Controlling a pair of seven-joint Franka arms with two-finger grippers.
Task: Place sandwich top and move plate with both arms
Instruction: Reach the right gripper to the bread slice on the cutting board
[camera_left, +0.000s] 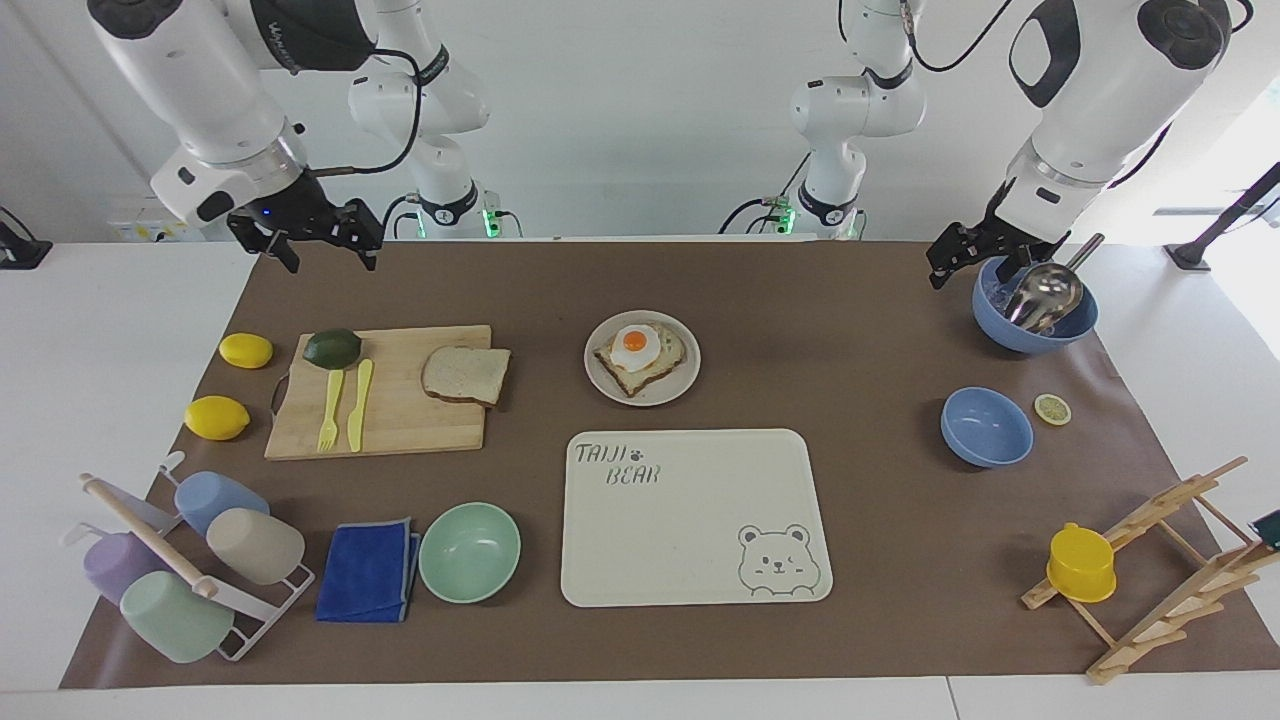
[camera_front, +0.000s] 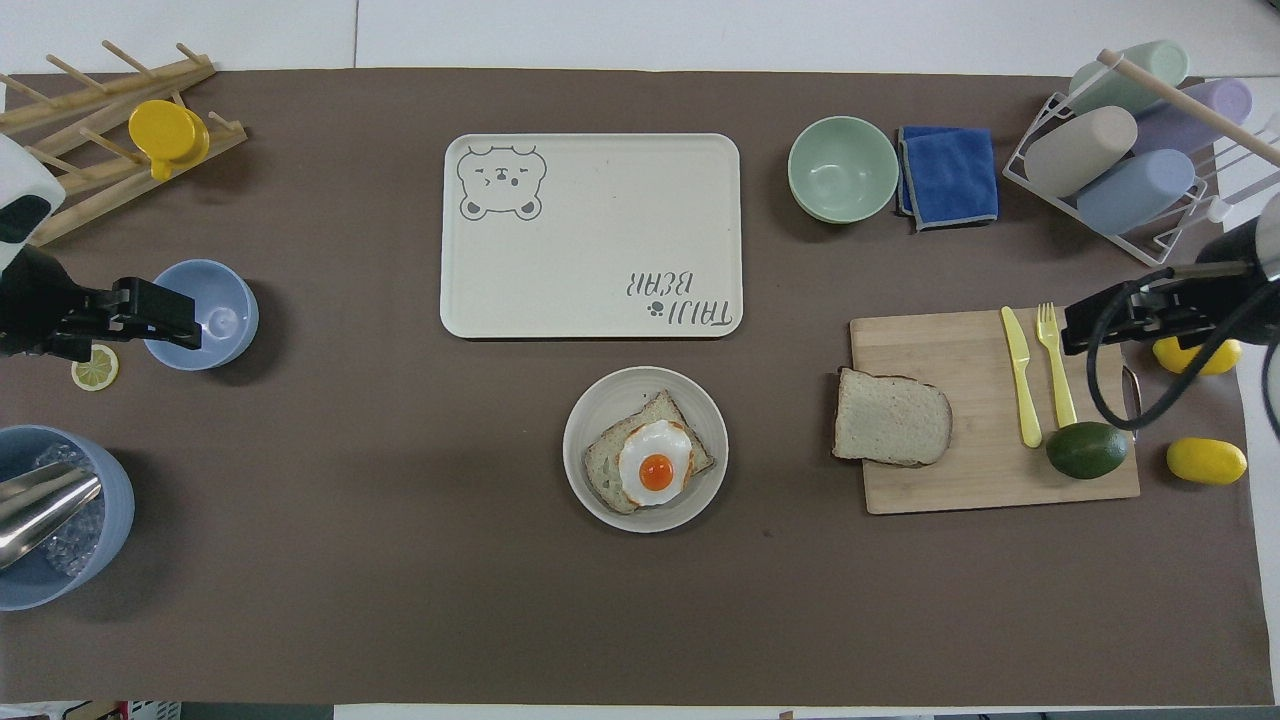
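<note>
Gripping the slice (camera_left: 466, 374) on the board (camera_left: 385, 395) too shallowly could drop it short of the plate (camera_left: 642, 358) mid-table. The right tool (camera_left: 320, 228) hangs wide open above; the left tool (camera_left: 958, 252), also open, waits.

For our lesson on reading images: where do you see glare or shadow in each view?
Facing view: bright window glare washes out the table and wall at the right edge; the metal scoop in the blue bowl glints; the plate casts only a soft shadow. Overhead view: even light, with soft shadows beside the blue bowl and the cutting board.
</note>
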